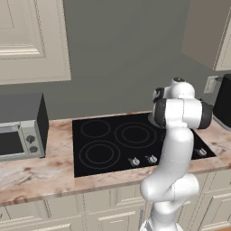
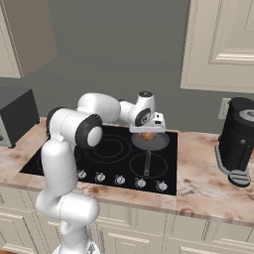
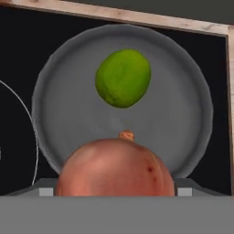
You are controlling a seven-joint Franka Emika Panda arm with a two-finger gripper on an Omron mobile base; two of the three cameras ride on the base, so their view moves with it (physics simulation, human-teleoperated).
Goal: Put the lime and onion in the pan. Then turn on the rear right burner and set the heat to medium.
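Hand view: smooth round lime [image 3: 123,78] lies in shallow grey metal pan [image 3: 192,114].

A black glass cooktop [image 1: 113,144] is set into a pink-veined marble counter [image 1: 40,173], with thin white burner rings [image 1: 99,154] drawn on its surface and a row of small silver knobs [image 2: 120,180] along its front edge. At the left end of the counter stands a grey microwave [image 1: 20,128] with two dials on its front panel. At the right end sits a black coffee machine [image 2: 238,141], just right of a white wall outlet [image 1: 210,84]. Cream panelled cabinets [image 1: 31,40] hang on the grey wall above, and matching cream drawers [image 2: 149,238] run beneath the counter.
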